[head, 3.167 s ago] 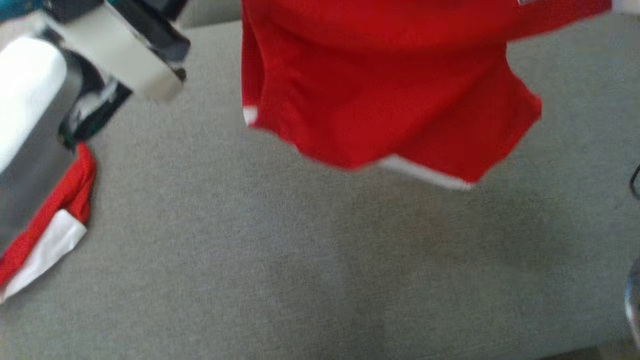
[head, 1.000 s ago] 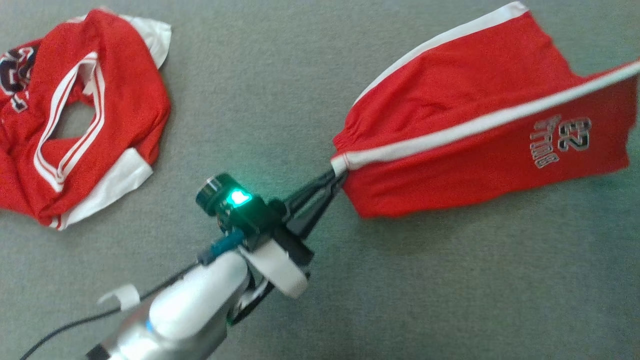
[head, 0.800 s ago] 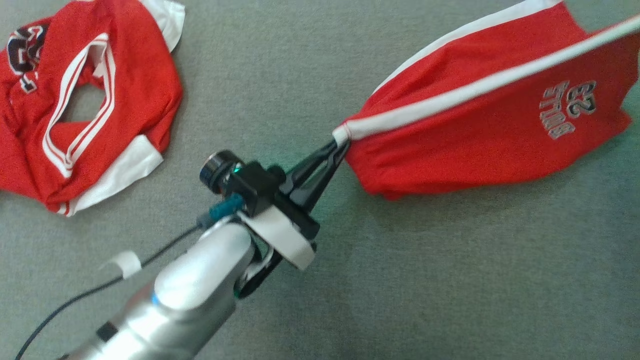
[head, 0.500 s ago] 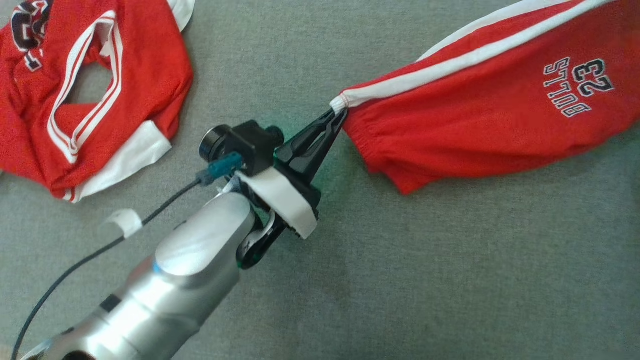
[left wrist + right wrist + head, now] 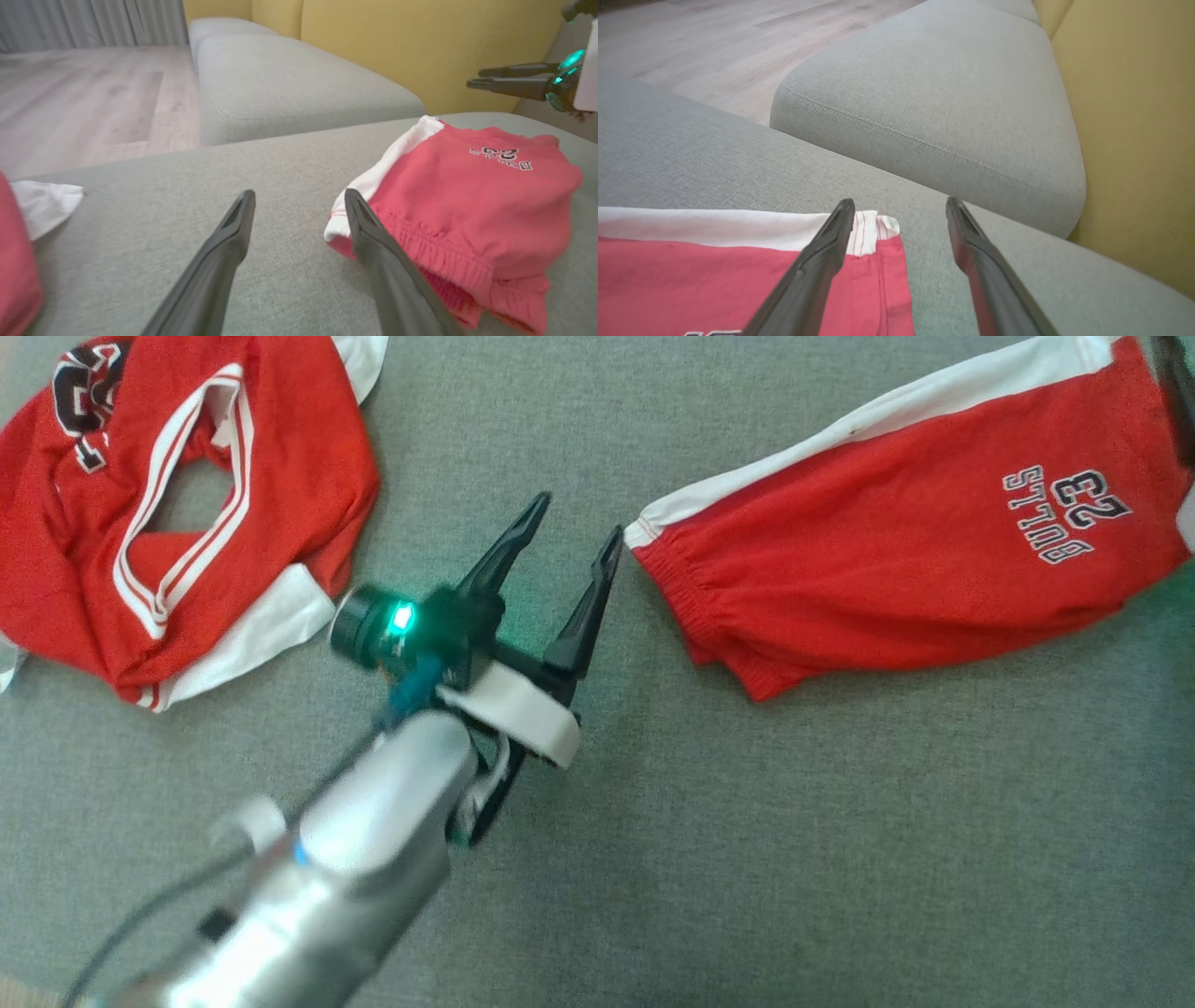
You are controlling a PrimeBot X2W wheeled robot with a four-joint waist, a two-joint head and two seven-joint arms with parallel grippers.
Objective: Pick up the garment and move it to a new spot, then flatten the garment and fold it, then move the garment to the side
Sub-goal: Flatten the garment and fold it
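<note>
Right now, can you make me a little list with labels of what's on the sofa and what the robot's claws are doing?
surface: gray sofa cushion
shorts: red Bulls 23 shorts, lying on the cushion, not gripped
jersey: red jersey, crumpled, apart from the shorts, on the robot's left
left gripper: open, at the shorts' waistband corner
right gripper: open, over the white-striped corner at the shorts' other end

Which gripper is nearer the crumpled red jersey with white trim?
Left. The left gripper hovers open just right of the jersey; the right gripper sits at the far end of the red shorts.
</note>
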